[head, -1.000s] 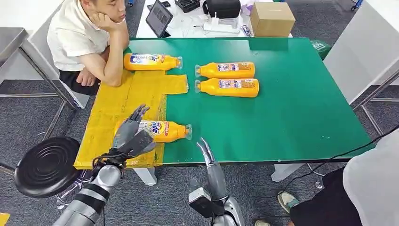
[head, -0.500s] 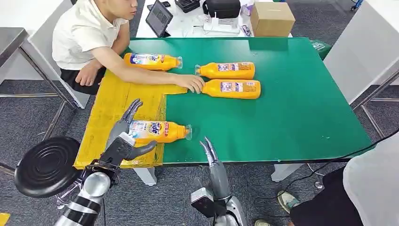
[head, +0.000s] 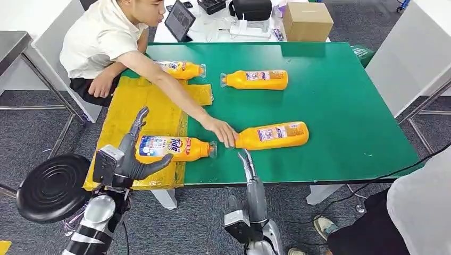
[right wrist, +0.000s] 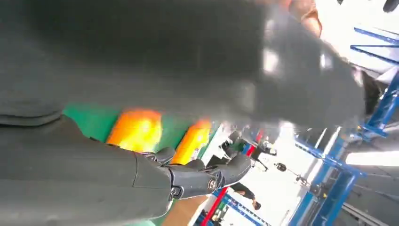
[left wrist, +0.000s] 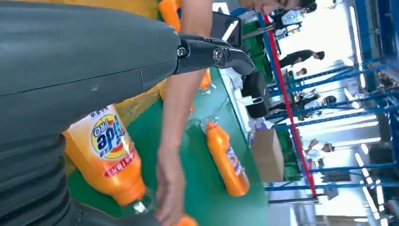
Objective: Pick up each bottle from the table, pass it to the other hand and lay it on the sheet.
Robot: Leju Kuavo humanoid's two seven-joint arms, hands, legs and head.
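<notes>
An orange bottle (head: 173,147) (left wrist: 110,160) lies on its side across the yellow sheet (head: 159,106), cap toward the green table (head: 340,106). My left hand (head: 133,154) is at its base end with fingers spread, gripping nothing. My right hand (head: 247,166) rises at the table's front edge, fingers straight and empty. A person's hand (head: 223,133) holds the neck of a second bottle (head: 272,135) just beyond my right hand. A third bottle (head: 255,79) lies at the back middle. A fourth (head: 183,69) lies at the back left, partly behind the person's arm.
The person sits at the table's back left corner, one arm (head: 170,90) stretched across the sheet. A cardboard box (head: 307,21) and a tablet (head: 179,20) stand beyond the table. A black stool (head: 53,186) stands to my left, below the table.
The person has slid one bottle from the back pair to the front, near my right hand. My left hand has drawn back off the bottle on the sheet. My right hand has shifted slightly.
</notes>
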